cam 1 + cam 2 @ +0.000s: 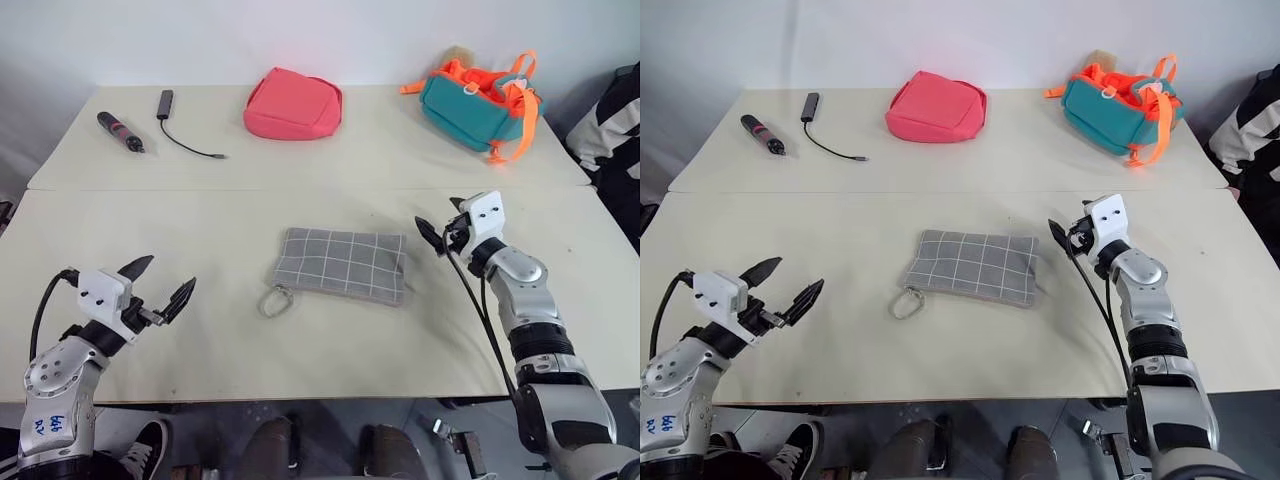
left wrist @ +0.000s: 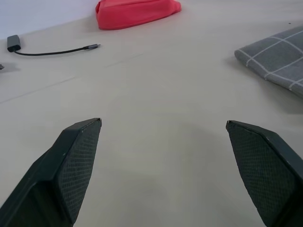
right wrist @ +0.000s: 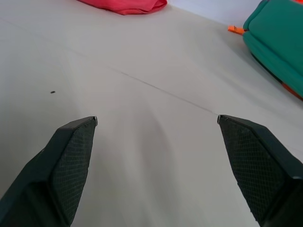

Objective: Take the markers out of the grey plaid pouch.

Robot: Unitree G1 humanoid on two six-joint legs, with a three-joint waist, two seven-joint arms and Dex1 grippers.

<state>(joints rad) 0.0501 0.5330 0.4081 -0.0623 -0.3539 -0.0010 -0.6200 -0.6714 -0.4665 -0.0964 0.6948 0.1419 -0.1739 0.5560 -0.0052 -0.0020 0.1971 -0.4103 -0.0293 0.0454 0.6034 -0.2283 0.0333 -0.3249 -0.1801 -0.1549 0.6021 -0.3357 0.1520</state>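
We see our left gripper (image 1: pixel 160 283) and right gripper (image 1: pixel 437 231) both spread wide and empty above the table (image 1: pixel 200 240). Between them the grey plaid pouch (image 1: pixel 341 264) lies flat, white-gridded, its ring loop (image 1: pixel 276 300) towards us.

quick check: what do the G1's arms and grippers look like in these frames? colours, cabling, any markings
Both arms are silver-grey metal segments with black joints. Each ends in a white boxy wrist block carrying the left gripper and the right gripper, each with two black, pointed fingers whose inner pads are mesh-textured. A black cable loops along each forearm. Blue handwriting marks the left arm.
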